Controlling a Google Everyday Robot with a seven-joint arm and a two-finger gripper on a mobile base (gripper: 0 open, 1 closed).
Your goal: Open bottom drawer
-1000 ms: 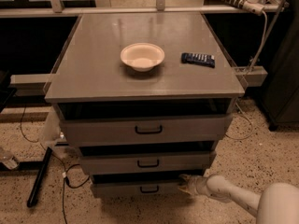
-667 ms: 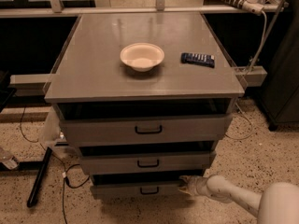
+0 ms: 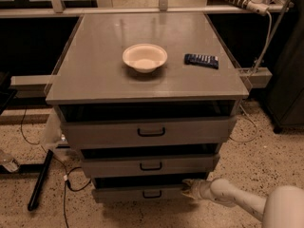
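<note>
The bottom drawer [image 3: 128,194] is the lowest and narrowest grey front of three, with a small black pull handle [image 3: 152,194] at its centre. It stands out a little from the cabinet, with a dark gap above it. My gripper [image 3: 189,189] is at the drawer's right end, at the front right corner, on a white arm that comes in from the lower right. The gripper touches or nearly touches the drawer's edge.
Above are the middle drawer [image 3: 150,166] and the widest top drawer [image 3: 151,132]. On the grey cabinet top [image 3: 95,75] stand a white bowl [image 3: 145,57] and a dark blue packet [image 3: 202,60]. Cables and a black bar [image 3: 39,179] lie on the speckled floor at left.
The arm and gripper stay at the bottom drawer's right end; nothing has visibly moved.
</note>
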